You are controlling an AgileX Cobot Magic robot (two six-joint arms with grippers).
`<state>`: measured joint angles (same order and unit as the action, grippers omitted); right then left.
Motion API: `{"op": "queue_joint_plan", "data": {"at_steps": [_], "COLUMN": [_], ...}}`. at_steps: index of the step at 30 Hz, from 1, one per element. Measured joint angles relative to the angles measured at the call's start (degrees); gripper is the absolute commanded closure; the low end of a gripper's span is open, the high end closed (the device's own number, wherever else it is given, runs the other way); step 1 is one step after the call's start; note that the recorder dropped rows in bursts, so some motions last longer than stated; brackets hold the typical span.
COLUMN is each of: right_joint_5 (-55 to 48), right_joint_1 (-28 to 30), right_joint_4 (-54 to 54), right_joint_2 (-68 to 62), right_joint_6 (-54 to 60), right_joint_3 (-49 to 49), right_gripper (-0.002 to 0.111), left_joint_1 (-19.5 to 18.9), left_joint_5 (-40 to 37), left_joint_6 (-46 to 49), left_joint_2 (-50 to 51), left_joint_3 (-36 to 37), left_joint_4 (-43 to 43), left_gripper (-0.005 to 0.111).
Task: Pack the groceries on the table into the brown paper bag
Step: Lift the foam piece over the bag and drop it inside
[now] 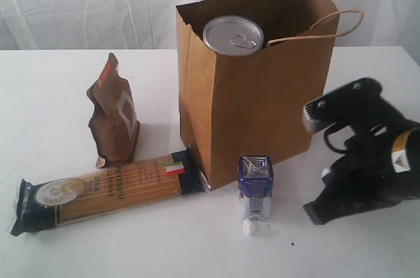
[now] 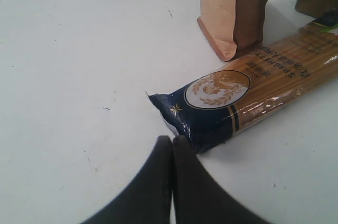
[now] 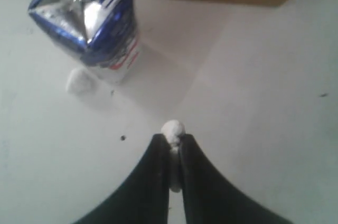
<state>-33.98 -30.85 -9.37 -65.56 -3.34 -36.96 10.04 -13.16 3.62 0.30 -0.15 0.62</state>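
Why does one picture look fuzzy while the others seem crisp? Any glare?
Right wrist view: the small blue carton and white crumb look soft, out of focus; left wrist view: the spaghetti packet is crisp with sheen; exterior view: sharp, the can lid glints.

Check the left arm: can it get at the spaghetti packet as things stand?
Probably yes: the left gripper, shut, is held high, well away from the spaghetti packet, only bare table between.
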Motion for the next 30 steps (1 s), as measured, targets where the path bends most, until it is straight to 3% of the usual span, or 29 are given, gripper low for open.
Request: {"op": "queue_joint_plan", "data": {"at_steps": [11, 24, 30], "right_joint_5": [-2.6, -3.3, 2.9], "right_joint_1": [0.0, 0.0, 0.0], "right_joint_4": [-28.9, -42.9, -43.7], "right_joint_2": [12.6, 13.8, 14.0], "right_joint_6": [-25.0, -31.0, -31.3], "right_joint_3": [-0.5, -13.5, -20.7], "right_gripper": [0.108, 0.108, 0.108], "left_joint_1": [0.0, 0.0, 0.0], "left_joint_5": [0.0, 0.0, 0.0], "left_joint_6": [0.0, 0.0, 0.0], "left_joint_2": [0.0, 0.0, 0.0], "left_joint_3": [0.0, 0.0, 0.0], "left_joint_4": [0.0, 0.0, 0.0], "left_gripper": [0.107, 0.107, 0.107]}}
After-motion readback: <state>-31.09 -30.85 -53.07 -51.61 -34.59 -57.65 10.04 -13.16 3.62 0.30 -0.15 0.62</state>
